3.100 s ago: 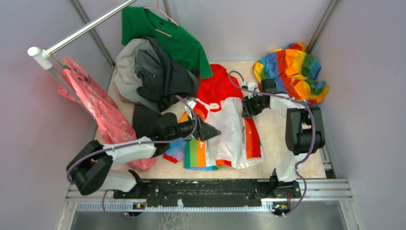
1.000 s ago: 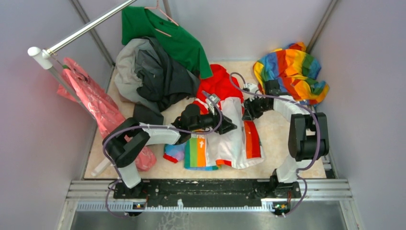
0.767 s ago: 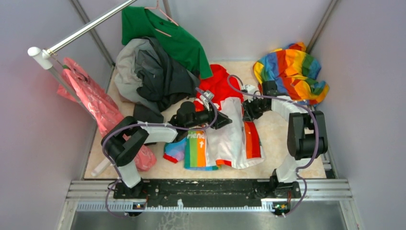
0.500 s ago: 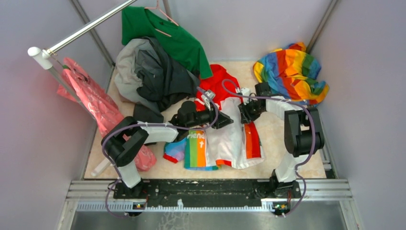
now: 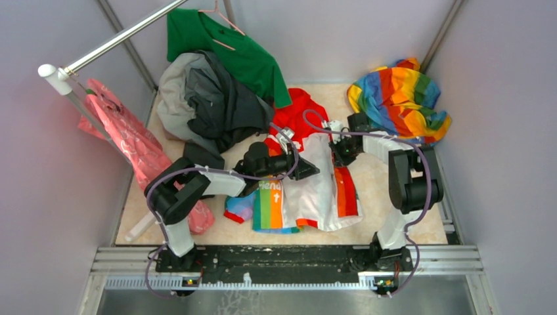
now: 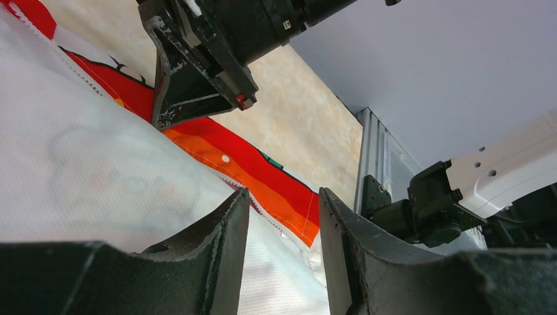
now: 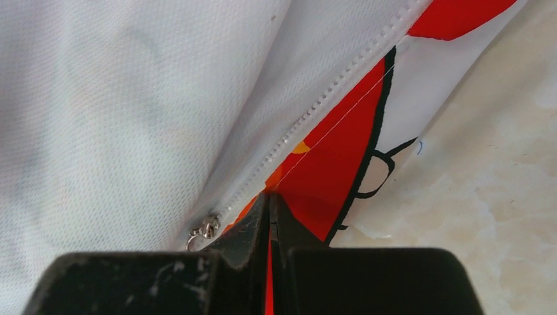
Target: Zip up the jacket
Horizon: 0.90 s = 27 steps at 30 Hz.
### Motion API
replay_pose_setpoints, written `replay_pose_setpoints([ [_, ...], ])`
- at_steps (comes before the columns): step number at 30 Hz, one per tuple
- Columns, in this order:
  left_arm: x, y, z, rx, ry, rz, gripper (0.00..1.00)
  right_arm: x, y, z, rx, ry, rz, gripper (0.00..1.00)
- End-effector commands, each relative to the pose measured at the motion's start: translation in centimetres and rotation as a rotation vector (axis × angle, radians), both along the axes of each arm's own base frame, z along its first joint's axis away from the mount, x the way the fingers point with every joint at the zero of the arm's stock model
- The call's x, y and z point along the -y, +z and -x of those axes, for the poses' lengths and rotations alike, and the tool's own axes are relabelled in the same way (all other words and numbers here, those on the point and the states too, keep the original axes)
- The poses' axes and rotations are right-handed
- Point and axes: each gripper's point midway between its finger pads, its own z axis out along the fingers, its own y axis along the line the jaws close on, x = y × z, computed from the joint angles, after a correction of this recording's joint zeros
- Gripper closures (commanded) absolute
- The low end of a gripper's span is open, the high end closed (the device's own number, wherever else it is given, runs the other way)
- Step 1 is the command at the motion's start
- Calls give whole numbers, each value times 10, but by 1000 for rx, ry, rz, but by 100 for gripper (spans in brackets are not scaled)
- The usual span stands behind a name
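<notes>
The jacket (image 5: 314, 187) lies front-up and unzipped in the middle of the table (image 5: 378, 180), with its red hood toward the far wall and its white panel spread flat. Its orange-red zipper strip (image 7: 328, 98) runs along the front edge on the right arm's side. The right tool (image 7: 270, 220) stood parted half a second ago and has now closed tight near the hood end of that strip, just beside the small metal zipper pull (image 7: 205, 230). A sliver of red shows between its fingers, so it appears to have pinched the jacket's edge rather than the pull itself. The left tool (image 6: 282, 210) has narrowed to about half open and holds nothing, hovering low over the white panel and facing the right tool. Judging by this, one edge is now anchored, but the two zipper halves are not yet brought together, so the zipping proper has not begun.
</notes>
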Motion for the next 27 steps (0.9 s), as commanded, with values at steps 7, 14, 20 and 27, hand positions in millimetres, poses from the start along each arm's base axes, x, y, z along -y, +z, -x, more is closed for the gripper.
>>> replay_pose_setpoints([
  [7,32,8,18,-62,-130,100,49,-12,43,-7,53,23,-208,99],
  [14,48,-38,8,-166,-62,9,57,-7,45,-10,33,-17,-270,77],
  [20,49,-90,-3,-243,4,-139,70,-7,36,-13,40,-42,-225,61],
  [27,20,-133,-19,-292,195,-345,75,-6,21,-20,75,-64,-72,60],
])
